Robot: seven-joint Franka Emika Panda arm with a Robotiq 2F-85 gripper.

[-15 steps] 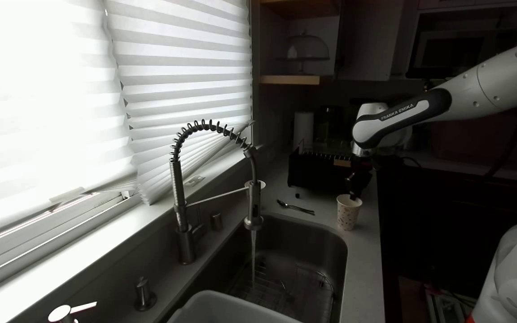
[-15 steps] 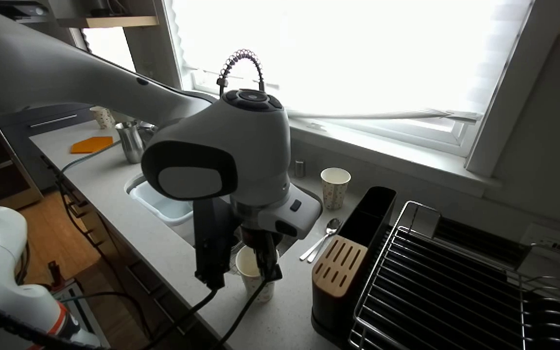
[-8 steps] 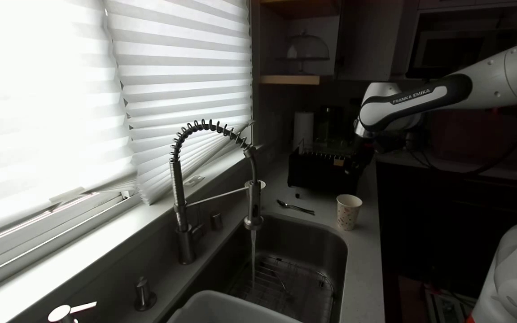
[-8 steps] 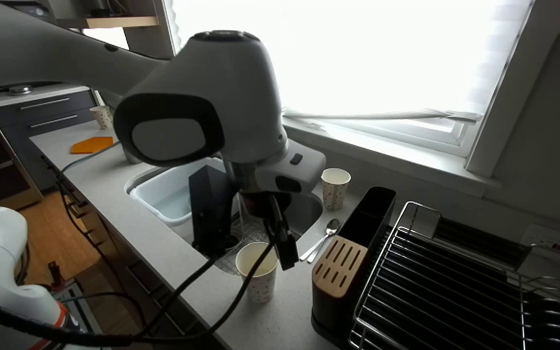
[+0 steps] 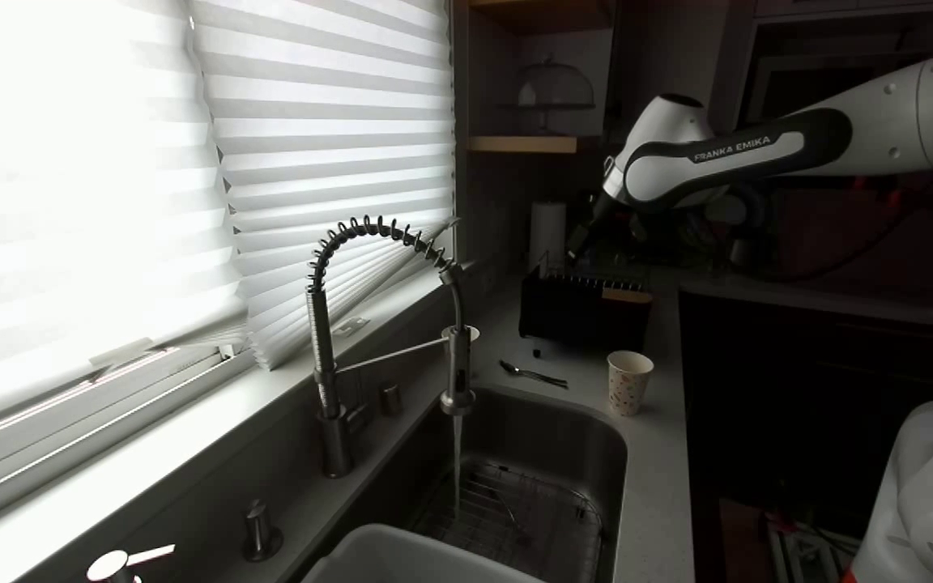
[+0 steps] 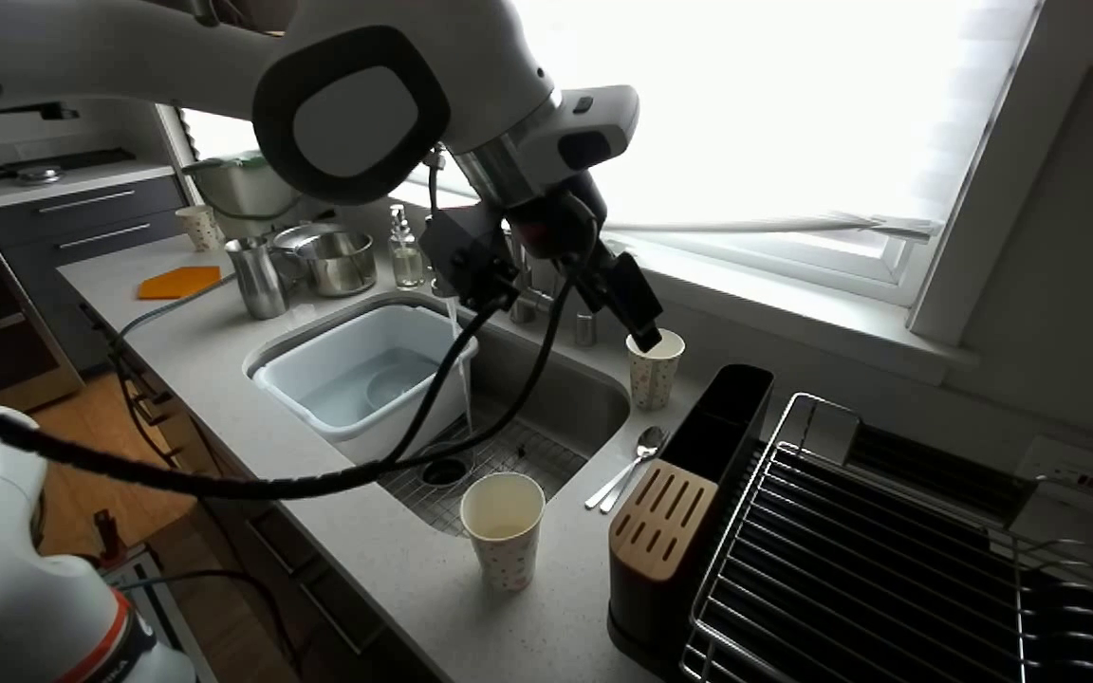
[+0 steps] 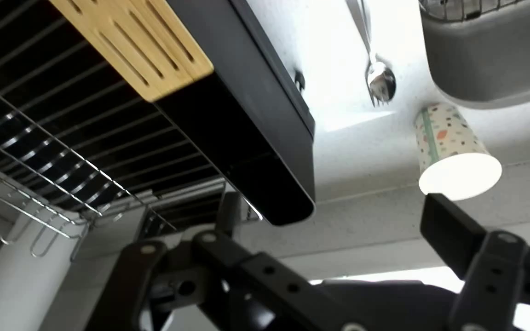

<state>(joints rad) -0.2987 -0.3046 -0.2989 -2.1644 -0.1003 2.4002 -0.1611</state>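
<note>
One paper cup [image 6: 506, 539] stood upright on the counter [image 6: 570, 617] beside the sink [image 5: 551, 441], well apart from the claw [image 7: 336, 215], which hung wide with nothing between its fingers [image 7: 449, 230]. With that cup free and ungripped, work on it looked finished rather than under way; whether more was left, the pictures did not settle. A second cup [image 6: 653, 378] stood nearer the claw, and water [image 5: 457, 465] ran from the faucet [image 5: 457, 372].
</note>
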